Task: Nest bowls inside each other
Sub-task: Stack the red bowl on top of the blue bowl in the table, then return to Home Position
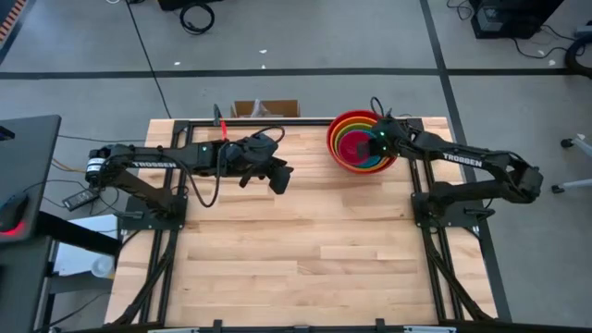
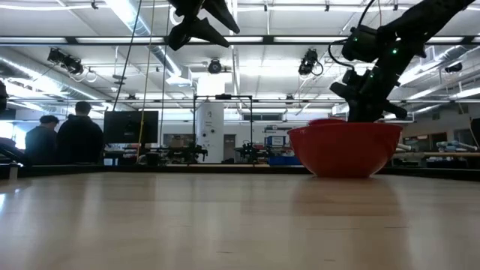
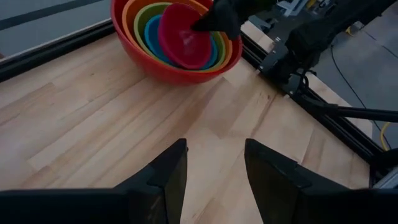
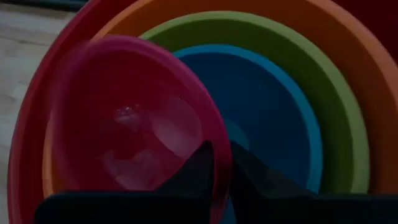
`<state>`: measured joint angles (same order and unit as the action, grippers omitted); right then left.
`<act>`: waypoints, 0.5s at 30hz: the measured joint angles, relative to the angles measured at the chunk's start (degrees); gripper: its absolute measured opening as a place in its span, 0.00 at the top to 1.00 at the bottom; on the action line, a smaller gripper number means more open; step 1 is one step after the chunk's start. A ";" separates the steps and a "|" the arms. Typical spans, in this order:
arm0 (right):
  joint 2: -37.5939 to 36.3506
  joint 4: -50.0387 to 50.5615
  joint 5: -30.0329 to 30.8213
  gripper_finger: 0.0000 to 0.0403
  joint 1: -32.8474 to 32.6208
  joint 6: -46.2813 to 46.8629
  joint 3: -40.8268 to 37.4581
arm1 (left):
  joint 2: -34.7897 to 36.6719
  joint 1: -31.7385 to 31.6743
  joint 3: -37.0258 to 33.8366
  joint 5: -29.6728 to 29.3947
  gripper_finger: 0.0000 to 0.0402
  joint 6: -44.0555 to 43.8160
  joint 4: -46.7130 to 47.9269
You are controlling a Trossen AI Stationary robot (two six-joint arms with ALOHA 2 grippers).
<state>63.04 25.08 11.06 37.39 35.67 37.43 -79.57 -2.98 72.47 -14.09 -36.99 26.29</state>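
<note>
A stack of nested bowls [image 1: 356,148] stands at the table's far right: red [image 2: 345,150] outermost, then orange, green and blue [image 4: 273,112]. A pink bowl [image 3: 186,40] sits tilted inside the blue one, its lower side down in it. My right gripper [image 4: 222,155] reaches down into the stack from the right and is shut on the pink bowl. My left gripper [image 3: 214,168] hangs open above the middle of the table's far half [image 1: 280,180], with nothing between its fingers. My right gripper has the pink bowl's rim [image 4: 214,127] between its two fingers. One finger [image 4: 198,168] is inside the bowl and the other [image 4: 249,171] is outside, over the blue bowl. The fingers slant down from the table's right. The pink bowl is tilted, not level in the stack.
A small cardboard box [image 1: 265,108] sits at the table's far edge. The black frame rails [image 1: 435,222] run along both sides. The bare wooden top [image 1: 305,259] stretches over the near half. People [image 2: 67,139] stand in the room beyond the table.
</note>
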 joint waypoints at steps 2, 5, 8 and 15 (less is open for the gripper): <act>-0.08 -0.05 -0.49 0.85 1.15 0.15 0.00 | 0.00 0.00 0.00 0.02 0.60 -0.26 0.04; -0.08 0.23 -1.54 0.80 2.95 0.56 0.00 | 0.00 -0.04 0.00 0.00 0.60 -0.40 0.06; -0.08 0.47 -3.56 0.74 4.57 0.32 0.00 | 0.00 -0.21 0.00 0.00 0.60 -0.43 0.08; -1.88 0.21 -8.94 0.65 5.94 0.15 0.00 | 0.00 -0.31 0.00 0.00 0.60 -1.19 0.19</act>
<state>61.16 25.29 2.12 43.33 35.82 37.43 -79.57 -3.29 72.47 -14.09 -38.17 26.48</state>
